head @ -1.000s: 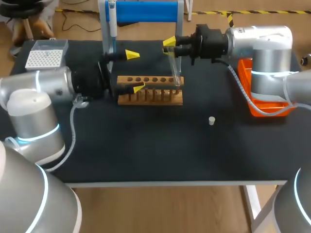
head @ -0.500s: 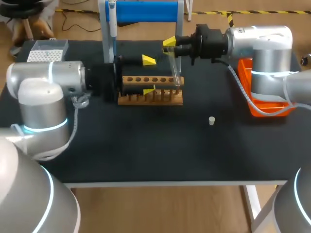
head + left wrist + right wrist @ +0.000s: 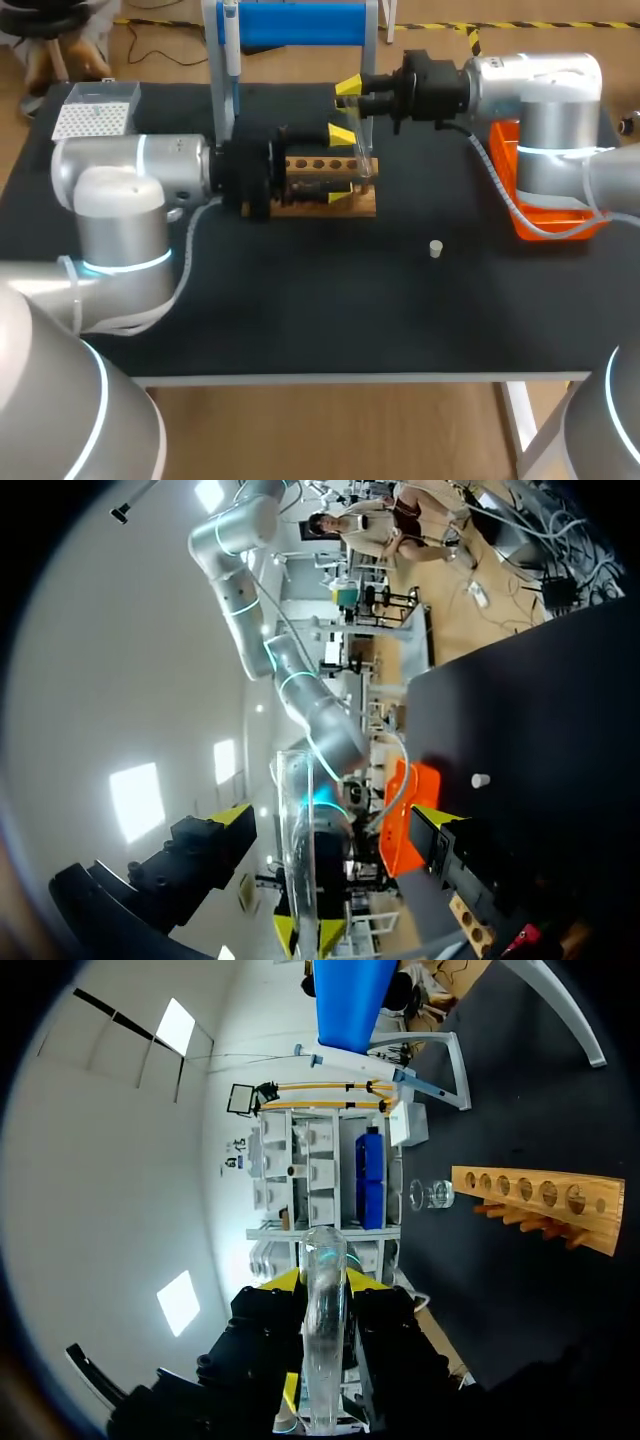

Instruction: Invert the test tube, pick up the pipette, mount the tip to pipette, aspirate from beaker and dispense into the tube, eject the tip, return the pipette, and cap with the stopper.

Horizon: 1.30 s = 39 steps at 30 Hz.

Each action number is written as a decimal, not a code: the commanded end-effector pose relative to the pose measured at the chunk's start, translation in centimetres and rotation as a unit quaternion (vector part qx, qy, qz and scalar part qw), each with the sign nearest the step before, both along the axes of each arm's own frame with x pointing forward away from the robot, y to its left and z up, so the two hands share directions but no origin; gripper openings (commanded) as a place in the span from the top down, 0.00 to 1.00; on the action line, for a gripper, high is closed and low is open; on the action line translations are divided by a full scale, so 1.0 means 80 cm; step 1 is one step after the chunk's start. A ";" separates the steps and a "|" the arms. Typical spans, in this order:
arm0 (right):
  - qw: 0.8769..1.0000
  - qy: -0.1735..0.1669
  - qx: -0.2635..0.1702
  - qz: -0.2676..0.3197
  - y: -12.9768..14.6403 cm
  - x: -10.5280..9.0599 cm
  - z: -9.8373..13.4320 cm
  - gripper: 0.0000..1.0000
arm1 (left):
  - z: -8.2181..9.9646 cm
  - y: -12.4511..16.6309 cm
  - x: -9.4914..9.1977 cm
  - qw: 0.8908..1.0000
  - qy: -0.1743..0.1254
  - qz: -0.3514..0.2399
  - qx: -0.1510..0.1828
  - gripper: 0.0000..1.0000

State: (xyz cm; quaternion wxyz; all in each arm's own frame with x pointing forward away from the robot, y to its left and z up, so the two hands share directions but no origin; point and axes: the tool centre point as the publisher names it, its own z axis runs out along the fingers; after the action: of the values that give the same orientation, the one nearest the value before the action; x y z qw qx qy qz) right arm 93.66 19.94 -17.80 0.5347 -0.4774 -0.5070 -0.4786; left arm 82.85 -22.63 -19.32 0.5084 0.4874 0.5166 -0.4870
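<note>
My right gripper [image 3: 350, 96] is shut on a clear glass test tube [image 3: 361, 150] and holds it upright over the right end of the wooden rack [image 3: 310, 205]. In the right wrist view the tube [image 3: 323, 1340] is clamped between the yellow tips [image 3: 285, 1280]. My left gripper [image 3: 340, 162] stands wide open, one tip on each side of the tube, touching neither side. From the left wrist the tube [image 3: 300, 850] runs up between the open fingers [image 3: 232, 818]. The pipette [image 3: 230, 40] hangs on the blue stand [image 3: 300, 22]. A small white stopper [image 3: 435, 248] lies on the mat.
A tip box [image 3: 95, 110] sits at the far left of the table and an orange bin [image 3: 545, 215] at the right edge. A glass beaker [image 3: 430, 1194] stands beyond the rack [image 3: 540, 1200] in the right wrist view.
My left arm has swung to the right, bringing its open gripper along the rack until its tips stand either side of the tube. The right arm and the tube have stayed still.
</note>
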 end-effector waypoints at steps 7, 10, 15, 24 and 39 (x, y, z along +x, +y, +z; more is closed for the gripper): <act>1.000 0.000 0.000 0.000 0.000 0.000 0.000 1.00 | 0.019 -0.010 0.013 1.000 -0.016 -0.012 0.017 0.00; 1.000 0.000 0.000 0.000 0.000 0.000 0.000 1.00 | 0.021 -0.012 0.016 1.000 -0.018 -0.014 0.016 0.00; 1.000 0.000 0.000 0.000 0.000 0.000 0.000 1.00 | 0.020 -0.019 0.022 1.000 -0.003 -0.008 0.007 0.00; 1.000 0.000 0.000 0.000 0.000 0.000 0.000 1.00 | 0.022 -0.024 0.019 1.000 0.005 -0.008 0.004 0.64; 1.000 0.000 0.000 0.000 0.000 0.000 0.000 1.00 | 0.020 -0.029 0.016 1.000 0.012 -0.017 0.008 0.93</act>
State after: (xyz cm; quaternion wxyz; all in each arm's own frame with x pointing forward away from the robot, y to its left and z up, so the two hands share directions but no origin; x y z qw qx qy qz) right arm 93.67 19.94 -17.82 0.5345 -0.4776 -0.5072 -0.4786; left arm 84.09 -24.91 -17.64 0.4894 0.4940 0.5188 -0.4973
